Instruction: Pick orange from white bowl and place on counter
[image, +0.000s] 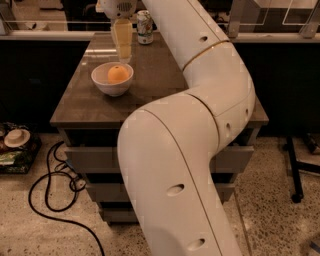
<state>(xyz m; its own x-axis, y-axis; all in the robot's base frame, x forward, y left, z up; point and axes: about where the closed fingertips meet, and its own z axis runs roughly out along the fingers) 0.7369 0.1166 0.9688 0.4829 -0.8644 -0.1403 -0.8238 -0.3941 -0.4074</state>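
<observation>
The orange (118, 74) lies inside the white bowl (103, 82), which stands on the left half of the counter (155, 85). My gripper (123, 56) hangs from the large white arm (210, 65), pointing down. It is just above and slightly behind the bowl's far rim, close to the orange and not touching it. Nothing shows in its grasp.
A printed drink can (144, 27) stands at the counter's back edge, right of the gripper. Grey drawers (92, 160) sit below the counter. A black cable (50, 190) loops on the floor at the left, by a bin of items (17, 142). A black stand leg (294, 165) is at the right.
</observation>
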